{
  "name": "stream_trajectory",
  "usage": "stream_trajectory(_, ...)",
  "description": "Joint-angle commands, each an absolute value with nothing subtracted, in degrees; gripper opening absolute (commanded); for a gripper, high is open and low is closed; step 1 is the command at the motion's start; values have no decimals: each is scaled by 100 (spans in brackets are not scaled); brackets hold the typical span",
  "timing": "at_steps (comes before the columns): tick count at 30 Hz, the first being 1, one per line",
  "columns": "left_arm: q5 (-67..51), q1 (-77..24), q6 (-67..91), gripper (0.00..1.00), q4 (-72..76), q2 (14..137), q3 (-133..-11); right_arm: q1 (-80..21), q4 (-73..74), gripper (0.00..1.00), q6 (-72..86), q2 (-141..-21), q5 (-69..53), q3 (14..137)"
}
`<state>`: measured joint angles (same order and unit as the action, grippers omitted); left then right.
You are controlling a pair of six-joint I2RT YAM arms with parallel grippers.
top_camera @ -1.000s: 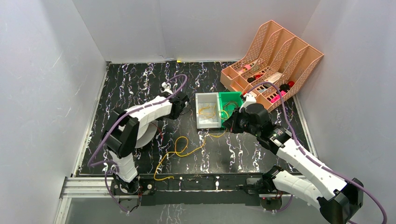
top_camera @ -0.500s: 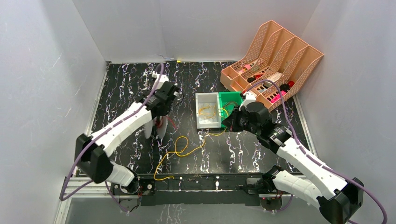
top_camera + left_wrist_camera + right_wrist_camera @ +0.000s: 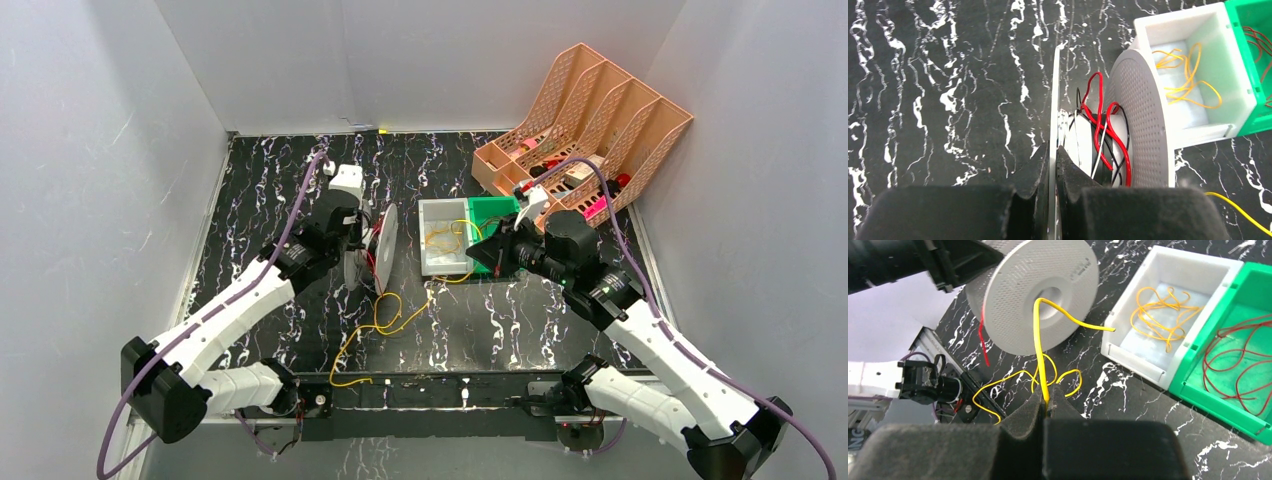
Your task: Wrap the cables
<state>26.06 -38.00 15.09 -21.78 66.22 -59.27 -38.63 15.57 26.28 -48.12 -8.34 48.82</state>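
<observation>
My left gripper (image 3: 1052, 156) is shut on the thin near flange of a white round spool (image 3: 1143, 125) and holds it on edge above the table. Red, black and white wires are wound round its core. In the top view the spool (image 3: 387, 245) stands just left of the white bin, at my left gripper (image 3: 352, 260). My right gripper (image 3: 1047, 399) is shut on a yellow cable (image 3: 1037, 345). This cable rises in front of the spool, and its free end bends off to the right. The rest of the cable (image 3: 385, 320) lies looped on the table below my right gripper (image 3: 472, 255).
A white bin (image 3: 425, 240) with more yellow cables sits mid-table, joined to a green bin (image 3: 498, 208) with thin brown wires. A peach file rack (image 3: 590, 110) stands at the back right. White walls close in the black marbled table (image 3: 270, 180).
The left arm has swung out and carried the spool to the right, turning it on edge toward the right gripper. The right gripper rose slightly with the yellow cable.
</observation>
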Motion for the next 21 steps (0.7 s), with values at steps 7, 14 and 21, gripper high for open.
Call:
stream_trajectory(7,1715,-3806,1224,0,-1511,6538,-5764,-3833,1037,0,2348,-4851,-2221,5395)
stream_trajectory(14,1341,-3806,1144,0,-1521,6688,-5691,-3840,678,0,2472,-5229,-2890,5487)
stream_trajectory(21,1139,-3806,1229,0,-1430,6971,-5670,-3837,-321,0,3032,-5702,-3627,5305)
